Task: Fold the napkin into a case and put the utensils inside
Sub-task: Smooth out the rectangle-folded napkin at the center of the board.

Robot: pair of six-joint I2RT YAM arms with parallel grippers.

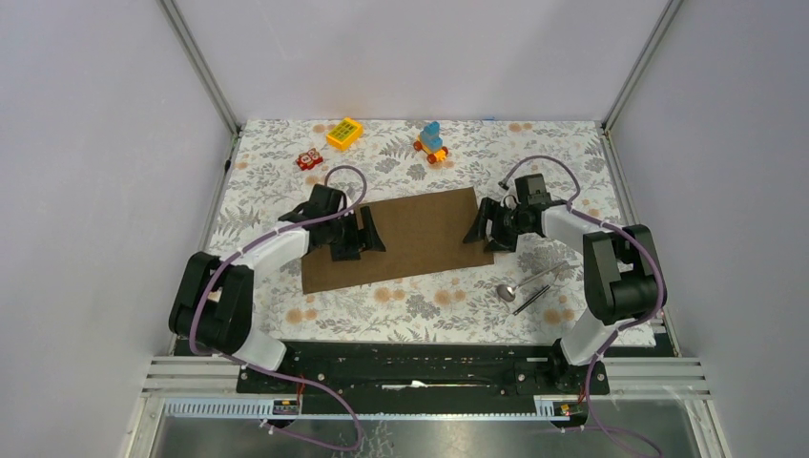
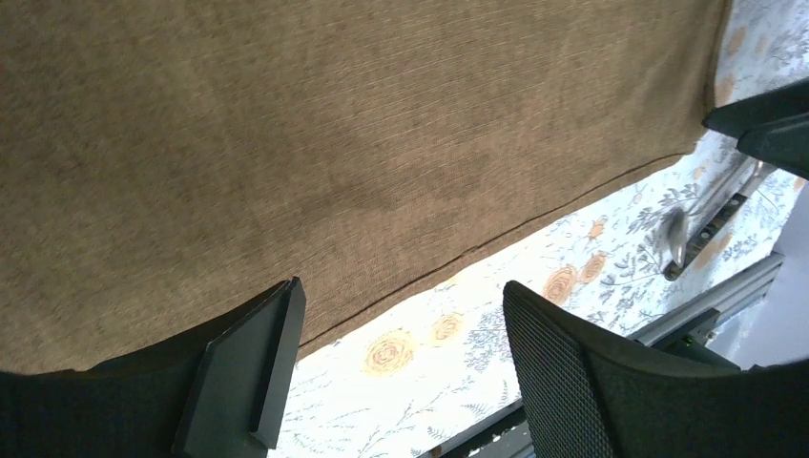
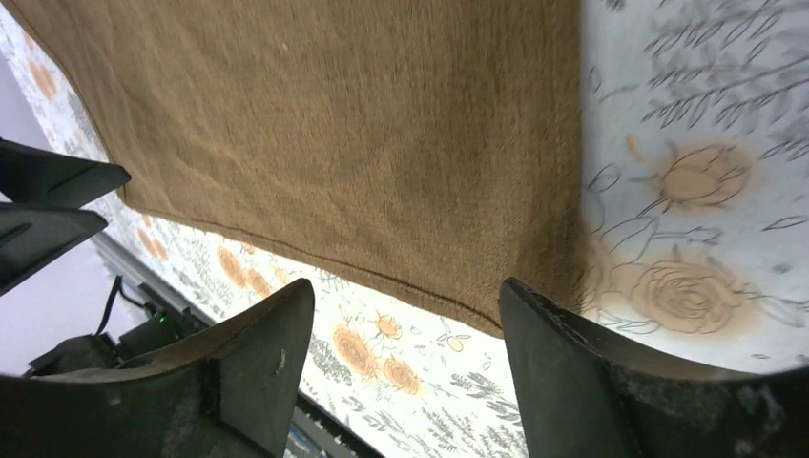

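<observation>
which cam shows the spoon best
Top external: the spoon lies whole on the tablecloth, right of the napkin. Left wrist catches it small and blurred at the frame's right edge; right wrist does not show it.

Both arms reach forward from their bases at the near edge and bend inward at the elbow, so the two wrists face each other across the middle. The left gripper (image 1: 361, 234) points toward the right, its dark fingers (image 2: 250, 367) spread wide apart and angled down. The right gripper (image 1: 480, 232) mirrors it, pointing left, its fingers (image 3: 258, 372) likewise parted wide. The two grippers are well apart from one another. Each white forearm slopes down to a black wrist, and a purple cable (image 1: 345, 172) loops along each arm.
</observation>
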